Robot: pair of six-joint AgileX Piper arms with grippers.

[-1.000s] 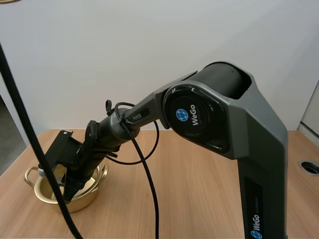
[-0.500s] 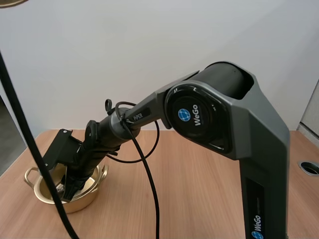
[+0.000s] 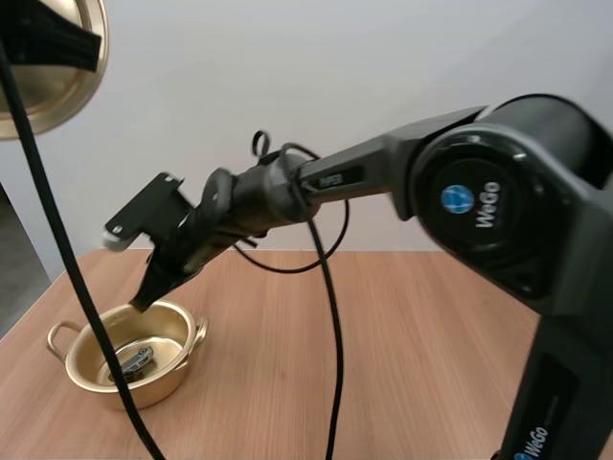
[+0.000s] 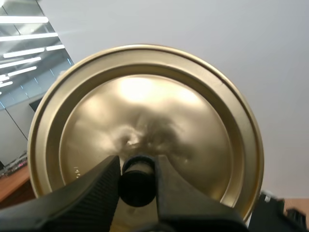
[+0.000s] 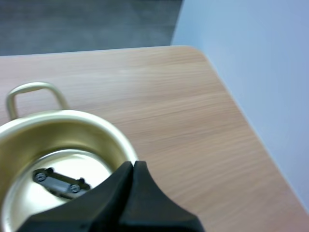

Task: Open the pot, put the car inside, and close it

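Nearest the arm bases, the wooden table (image 3: 402, 364) lies bare across its middle and right, so there is wide room for moving on that side. The gold pot (image 3: 163, 385) stands uncovered near the table's left edge, 1 loop handle (image 3: 59, 337) turned toward that edge, with a strip of wood showing between the pot and the drop. The small dark car (image 3: 137, 360) lies flat on the pot's floor, clear of the walls, its 2 visible wheels showing in the right wrist view. The right fingers (image 5: 111, 193) are pressed together into 1 dark wedge and grip nothing; their tip hangs in the air above the pot's far rim, apart from the metal, with open space beneath it over the pot's mouth. The right arm (image 3: 335, 177) stretches from its shoulder at the right across the table to the left, forearm sloping downward so the wrist points at the pot. Beyond the pot, the table runs to a rounded far corner close to the pale wall. High above the table's left side, the left fingers (image 4: 91, 188) are closed on the black knob (image 4: 136, 186) of the gold lid (image 3: 57, 96), pinching it from both sides, with the lid tilted on edge well above the pot.
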